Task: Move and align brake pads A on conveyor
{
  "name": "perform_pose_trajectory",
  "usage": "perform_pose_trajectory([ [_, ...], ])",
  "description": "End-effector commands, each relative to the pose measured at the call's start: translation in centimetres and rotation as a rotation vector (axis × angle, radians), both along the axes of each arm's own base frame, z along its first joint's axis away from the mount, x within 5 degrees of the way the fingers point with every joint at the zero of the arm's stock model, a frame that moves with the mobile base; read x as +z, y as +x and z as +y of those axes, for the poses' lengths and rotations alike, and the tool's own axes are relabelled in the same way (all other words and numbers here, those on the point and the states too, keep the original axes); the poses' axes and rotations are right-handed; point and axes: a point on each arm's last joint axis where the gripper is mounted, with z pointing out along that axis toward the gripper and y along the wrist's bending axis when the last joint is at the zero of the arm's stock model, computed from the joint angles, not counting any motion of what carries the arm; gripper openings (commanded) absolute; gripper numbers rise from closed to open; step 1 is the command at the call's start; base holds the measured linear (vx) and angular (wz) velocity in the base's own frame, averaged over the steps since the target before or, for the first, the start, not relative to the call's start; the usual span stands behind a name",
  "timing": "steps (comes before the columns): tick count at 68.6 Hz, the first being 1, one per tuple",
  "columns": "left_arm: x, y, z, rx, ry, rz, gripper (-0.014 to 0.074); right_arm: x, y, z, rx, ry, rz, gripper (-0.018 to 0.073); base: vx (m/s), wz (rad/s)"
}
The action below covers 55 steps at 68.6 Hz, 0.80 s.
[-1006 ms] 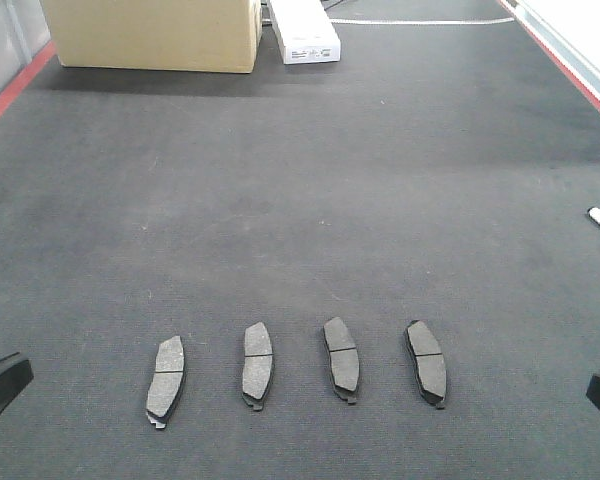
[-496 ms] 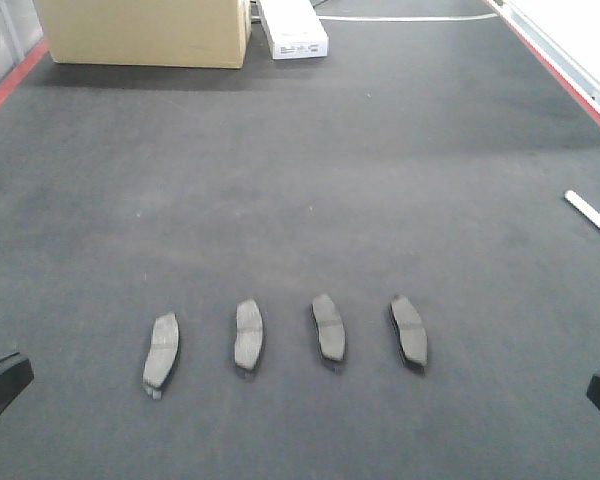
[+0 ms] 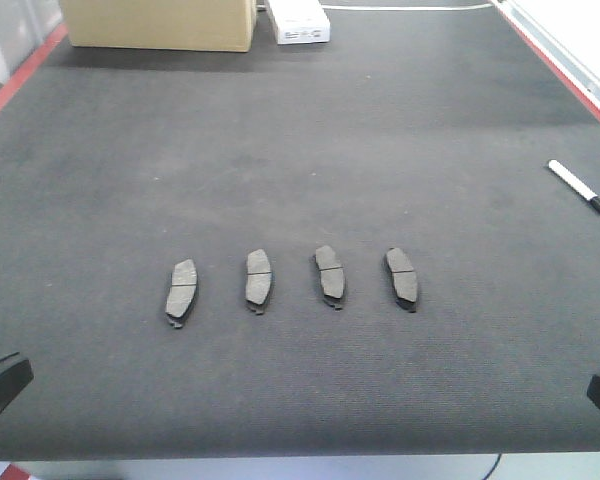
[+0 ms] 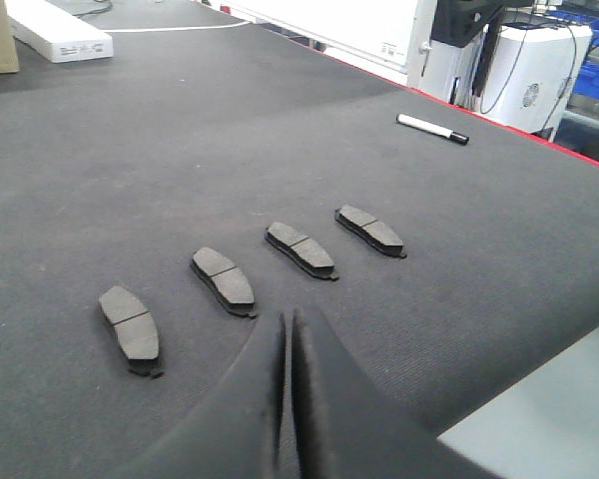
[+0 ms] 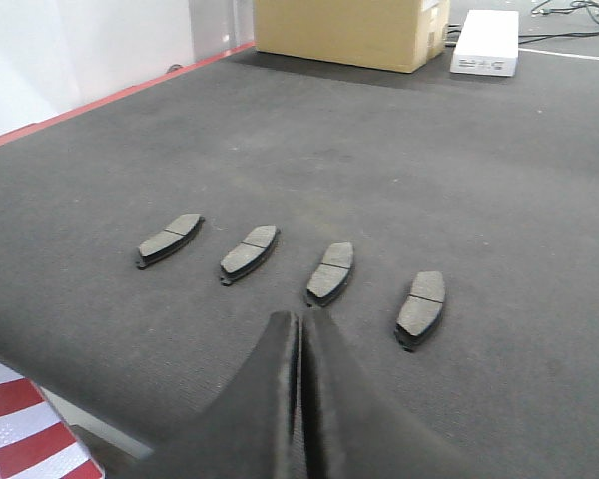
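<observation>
Four brake pads (image 3: pixel 290 280) lay in a side-by-side row on the conveyor (image 3: pixel 300 130), long axes pointing away from the robot. They sat ahead of and between both arms, neither clearly nearer. The left end effector (image 4: pixel 288 329) and the right end effector (image 5: pixel 301 329) each had fingers pressed together, holding nothing.

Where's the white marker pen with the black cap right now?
Front view: the white marker pen with the black cap lies on the dark charcoal belt near its right red edge, right of and beyond the four pads.
</observation>
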Motion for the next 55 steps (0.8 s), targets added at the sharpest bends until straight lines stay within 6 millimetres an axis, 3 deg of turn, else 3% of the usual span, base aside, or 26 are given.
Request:
perform_pose_trajectory([
  [1, 1.32, 0.18, -0.13, -0.002, -0.044, -0.073, -0.0006, 1.32, 0.19, 0.01, -0.007, 0.023, -0.083, -0.001, -0.04, 0.11],
  [55, 1.32, 0.18, -0.13, -0.002, -0.044, -0.073, -0.0006, 1.32, 0.19, 0.01, -0.007, 0.023, -0.083, -0.001, 0.0, 0.01],
])
